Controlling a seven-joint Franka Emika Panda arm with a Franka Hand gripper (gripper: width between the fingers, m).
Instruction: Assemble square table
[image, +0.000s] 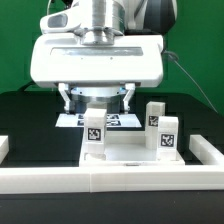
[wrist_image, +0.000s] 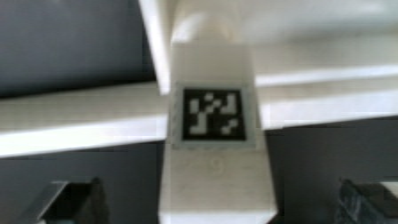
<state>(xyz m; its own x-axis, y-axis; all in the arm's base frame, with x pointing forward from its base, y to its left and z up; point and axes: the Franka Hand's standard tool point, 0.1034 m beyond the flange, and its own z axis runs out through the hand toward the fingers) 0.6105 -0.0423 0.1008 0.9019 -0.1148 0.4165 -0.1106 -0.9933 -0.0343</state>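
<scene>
White plastic leg (wrist_image: 214, 120) centred under my gripper (image: 97, 100) | jaws spread wide, empty | I judge alignment for grasping | square table (image: 125, 155) below.

Three legs (image: 94, 128) (image: 161, 128) upright on slab (image: 125, 153); border wall (image: 110, 181) in front.

Non-task items only. A black worktop (image: 30, 120) carries the scene. A long, low white border wall (image: 110, 180) runs across the near edge of that worktop, with short returns at both ends. The marker board (image: 70, 121) lies flat on the worktop, beyond the wall, its tags partly hidden. A green backdrop (image: 20, 40) stands behind the worktop.
</scene>
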